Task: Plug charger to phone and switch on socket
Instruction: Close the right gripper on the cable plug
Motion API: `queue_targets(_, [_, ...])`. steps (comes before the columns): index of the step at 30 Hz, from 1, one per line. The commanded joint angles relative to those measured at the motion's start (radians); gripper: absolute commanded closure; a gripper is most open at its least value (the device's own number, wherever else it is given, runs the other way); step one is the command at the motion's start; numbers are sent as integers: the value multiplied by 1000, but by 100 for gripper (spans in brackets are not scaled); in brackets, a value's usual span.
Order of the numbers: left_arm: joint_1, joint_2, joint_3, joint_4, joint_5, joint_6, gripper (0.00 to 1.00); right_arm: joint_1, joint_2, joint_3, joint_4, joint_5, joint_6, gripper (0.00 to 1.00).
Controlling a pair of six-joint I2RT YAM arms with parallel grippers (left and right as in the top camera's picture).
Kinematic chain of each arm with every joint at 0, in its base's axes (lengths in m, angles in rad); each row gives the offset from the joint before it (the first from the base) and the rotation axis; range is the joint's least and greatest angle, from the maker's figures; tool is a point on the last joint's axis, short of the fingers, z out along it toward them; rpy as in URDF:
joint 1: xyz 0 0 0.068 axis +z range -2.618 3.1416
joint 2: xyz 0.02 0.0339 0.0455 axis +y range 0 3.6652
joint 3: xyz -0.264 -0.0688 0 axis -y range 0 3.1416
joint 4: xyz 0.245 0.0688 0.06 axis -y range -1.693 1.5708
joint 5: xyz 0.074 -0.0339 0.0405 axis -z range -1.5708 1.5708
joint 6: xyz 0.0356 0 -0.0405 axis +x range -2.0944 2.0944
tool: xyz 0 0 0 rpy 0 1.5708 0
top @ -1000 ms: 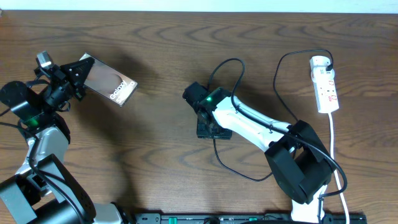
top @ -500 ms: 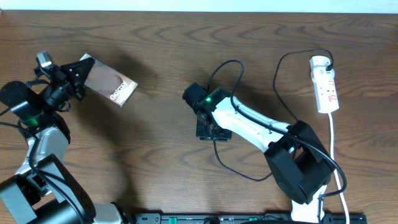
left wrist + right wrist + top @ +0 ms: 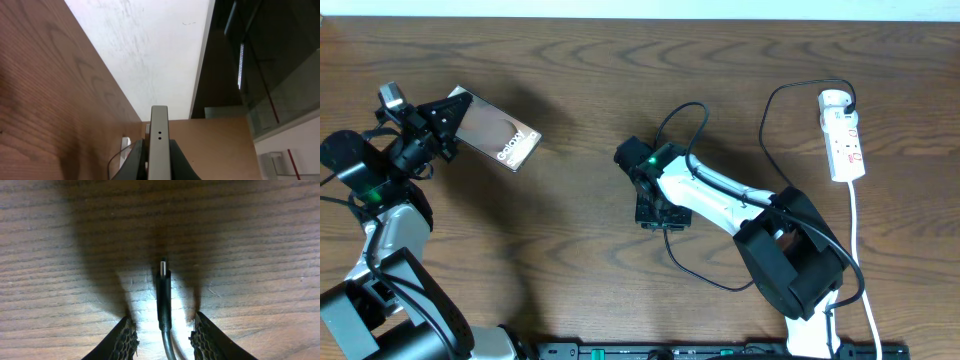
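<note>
The phone (image 3: 498,133) is a pale pinkish slab with white "Galaxy" lettering, held tilted off the table at the far left by my left gripper (image 3: 442,125), which is shut on it. In the left wrist view its pale edge with two small holes (image 3: 159,145) stands between the fingers. My right gripper (image 3: 653,208) is open at mid-table, pointing down over the charger's small plug tip (image 3: 163,295), which lies on the wood between the two fingers without touching them. The black charger cable (image 3: 772,95) loops back to the white socket (image 3: 844,135) at the far right.
The socket's white cord (image 3: 856,235) runs down the right side toward the front edge. A black rail (image 3: 700,350) lies along the front edge. The charger cable passes beneath my right arm at mid-table (image 3: 680,110).
My right arm has shifted slightly to the left and its base link has turned. The left arm and the phone have not moved.
</note>
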Motion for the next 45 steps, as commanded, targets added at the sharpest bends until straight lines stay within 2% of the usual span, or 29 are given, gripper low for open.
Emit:
queue_targets(1, [3, -14, 12, 12, 17, 6, 93, -8, 2, -2, 13, 2, -3, 65])
queue_targets(14, [3, -14, 12, 12, 17, 6, 93, -20, 4, -2, 18, 12, -3, 73])
queue_targets(28, [3, -14, 12, 12, 17, 14, 93, -21, 7, -2, 18, 4, -3, 87])
queue_targets(36, [3, -14, 12, 11, 18, 21, 93, -21, 7, -2, 18, 4, -3, 90])
queue_targets(42, [3, -14, 12, 11, 18, 21, 93, -21, 7, -2, 17, 4, -3, 99])
queue_targets(45, [3, -14, 12, 11, 18, 21, 93, -21, 7, -2, 17, 4, -3, 99])
